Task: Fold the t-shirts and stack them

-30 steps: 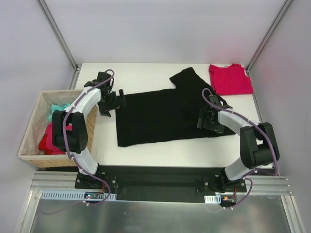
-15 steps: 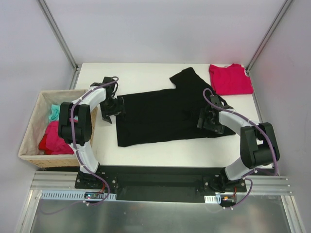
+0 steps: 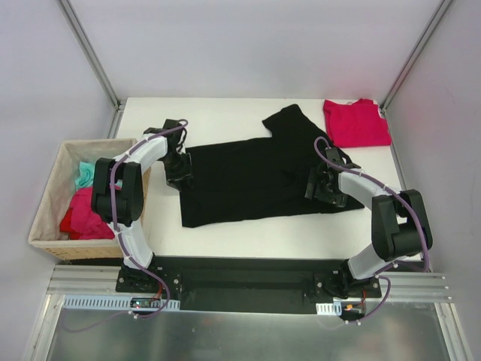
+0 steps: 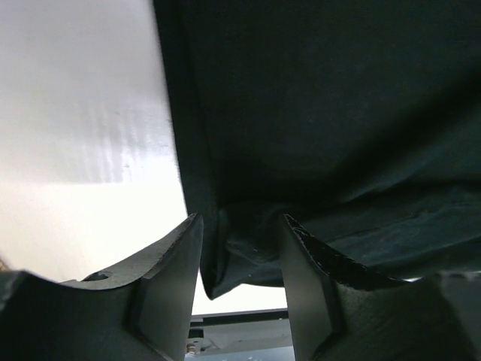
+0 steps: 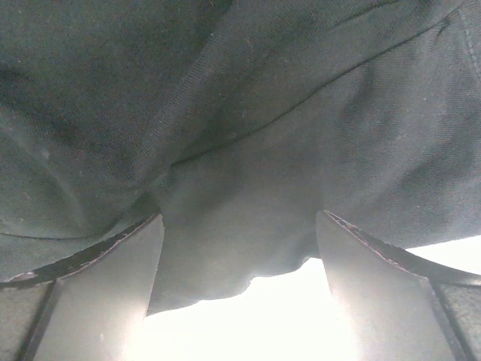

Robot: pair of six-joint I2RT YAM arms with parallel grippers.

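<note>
A large black t-shirt [image 3: 255,177] lies spread flat across the middle of the white table. A red t-shirt [image 3: 355,122] lies folded at the back right corner. My left gripper [image 3: 179,169] is down at the black shirt's left edge. In the left wrist view its jaws [image 4: 242,256] stand partly closed, with a bunched corner of the black t-shirt [image 4: 248,259] between them but not pinched. My right gripper [image 3: 322,186] is low over the shirt's right edge. It [image 5: 239,263] is open wide, with the black t-shirt's hem [image 5: 225,233] lying between its fingers.
A woven tan basket [image 3: 46,226] stands off the table's left side with red and teal clothes inside. The table's near edge and the black mounting rail [image 3: 240,278] lie just below the shirt. Metal frame posts rise at both back corners.
My left gripper has come down onto the black shirt's left edge and its jaws have narrowed around the cloth. The right arm has barely moved.
</note>
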